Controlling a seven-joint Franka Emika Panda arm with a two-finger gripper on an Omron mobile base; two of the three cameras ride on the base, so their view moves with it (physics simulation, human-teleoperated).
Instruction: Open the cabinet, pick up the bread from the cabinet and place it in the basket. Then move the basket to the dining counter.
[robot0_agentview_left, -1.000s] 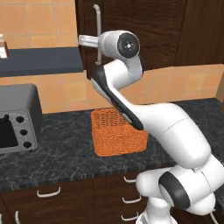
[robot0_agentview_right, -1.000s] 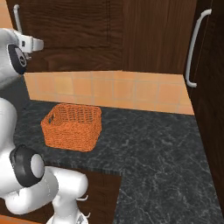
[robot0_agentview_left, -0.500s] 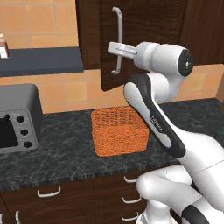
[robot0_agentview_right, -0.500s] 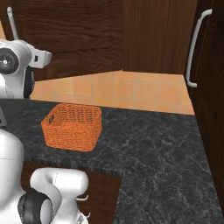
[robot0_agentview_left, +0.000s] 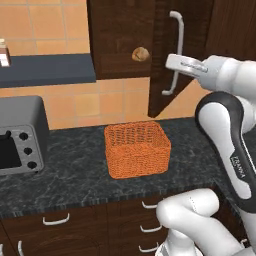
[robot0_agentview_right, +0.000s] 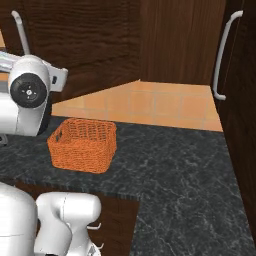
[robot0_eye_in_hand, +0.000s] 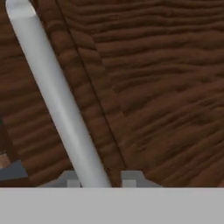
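One cabinet (robot0_agentview_left: 130, 35) door hangs swung partway out because the gripper (robot0_eye_in_hand: 97, 183) is closed on its silver handle (robot0_agentview_left: 176, 50). The basket (robot0_agentview_left: 136, 147) sits on the dark counter (robot0_agentview_left: 70, 175) directly below, ready to receive. The bread (robot0_agentview_left: 140, 54) waits inside on the exposed shelf.

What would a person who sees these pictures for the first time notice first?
The bright orange woven wicker basket on the dark speckled countertop draws the eye at once. Above it, the dark brown wood-grain cabinet door stands swung open, and a small tan rounded bread loaf shows inside. The gripper is shut on the door's long silver bar handle.
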